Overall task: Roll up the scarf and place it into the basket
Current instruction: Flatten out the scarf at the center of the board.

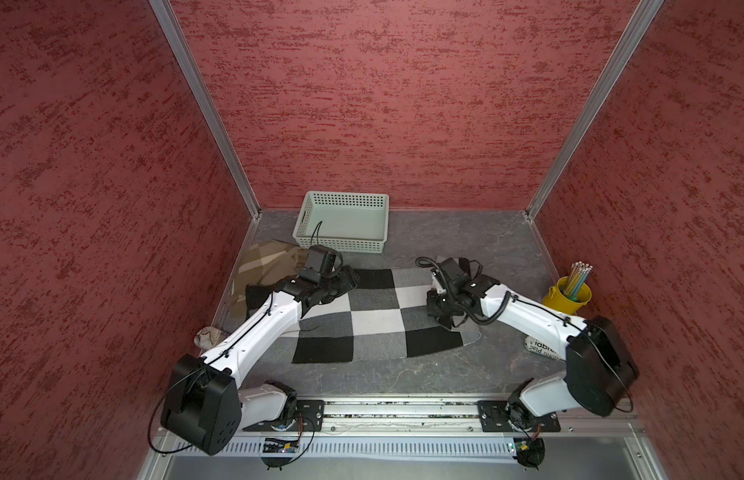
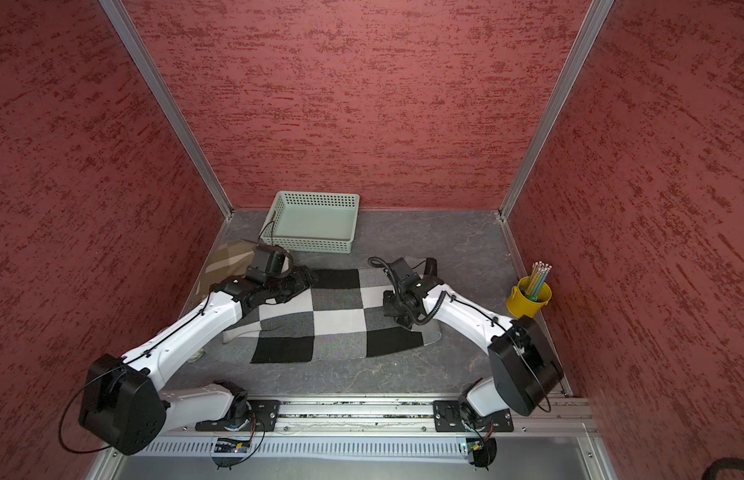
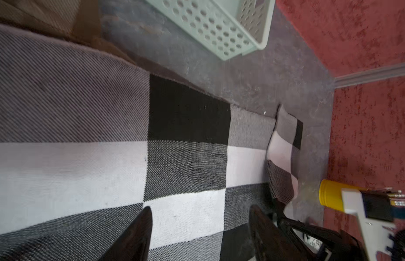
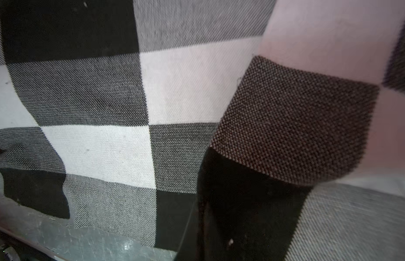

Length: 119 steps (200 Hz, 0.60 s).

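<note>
**Scarf's right end turned over**

The scarf [image 1: 374, 316] lay mid-table, long axis running from arm to arm. Its right end was folded at the right gripper [image 1: 439, 311], whose jaw state was unreadable. The left gripper [image 3: 201, 232] stood apart over the scarf's left part. The basket [image 1: 339, 246] sat at the far edge.

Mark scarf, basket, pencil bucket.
scarf [image 1: 378, 321]: in a top view, on its white centre square.
basket [image 1: 341, 246]: in a top view, on its near perforated wall.
bucket [image 1: 563, 305]: in a top view, on its yellow outer side.
</note>
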### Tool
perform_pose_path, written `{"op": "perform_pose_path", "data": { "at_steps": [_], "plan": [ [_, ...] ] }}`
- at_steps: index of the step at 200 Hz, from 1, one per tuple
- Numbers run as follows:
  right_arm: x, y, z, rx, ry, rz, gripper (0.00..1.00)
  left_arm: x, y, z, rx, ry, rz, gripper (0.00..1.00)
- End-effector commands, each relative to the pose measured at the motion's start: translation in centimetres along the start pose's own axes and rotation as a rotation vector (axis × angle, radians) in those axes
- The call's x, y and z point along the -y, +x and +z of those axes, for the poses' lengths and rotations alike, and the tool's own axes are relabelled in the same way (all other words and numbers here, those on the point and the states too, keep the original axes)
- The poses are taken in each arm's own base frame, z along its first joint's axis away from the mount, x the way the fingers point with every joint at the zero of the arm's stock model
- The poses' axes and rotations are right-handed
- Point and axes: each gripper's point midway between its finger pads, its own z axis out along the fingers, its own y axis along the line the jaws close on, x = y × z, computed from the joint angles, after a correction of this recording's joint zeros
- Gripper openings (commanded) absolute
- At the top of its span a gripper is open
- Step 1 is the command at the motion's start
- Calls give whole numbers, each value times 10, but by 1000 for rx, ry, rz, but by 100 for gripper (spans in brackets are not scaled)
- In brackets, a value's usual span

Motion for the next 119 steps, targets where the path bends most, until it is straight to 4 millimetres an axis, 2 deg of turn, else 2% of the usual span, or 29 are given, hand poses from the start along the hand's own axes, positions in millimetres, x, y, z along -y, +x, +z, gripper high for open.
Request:
{"op": "perform_pose_path", "data": {
  "at_steps": [1, 11, 21, 40, 65, 83, 98, 119],
  "plan": [
    [-14, -7, 20, -16, -62, 18, 42, 28, 14, 15, -35, 119, 11, 67],
    [-13, -9, 25, -32, -43, 1, 47, 31, 26, 25, -75, 116, 31, 67],
    [-11, -18, 21, -15, -22, -13, 49, 36, 39, 33, -111, 120, 61, 67],
    [-3, -51, 1, 67, 23, -11, 49, 53, 65, 49, -175, 149, 124, 67],
    [30, -107, -25, 206, 100, 70, 50, 80, 101, 71, -259, 204, 191, 60],
    [55, -143, -35, 277, 147, 127, 48, 103, 126, 84, -314, 236, 263, 55],
    [74, -167, -36, 311, 202, 151, 46, 114, 146, 95, -358, 214, 339, 54],
    [88, -191, -26, 332, 252, 154, 45, 115, 164, 107, -402, 164, 406, 53]
  ]
}}
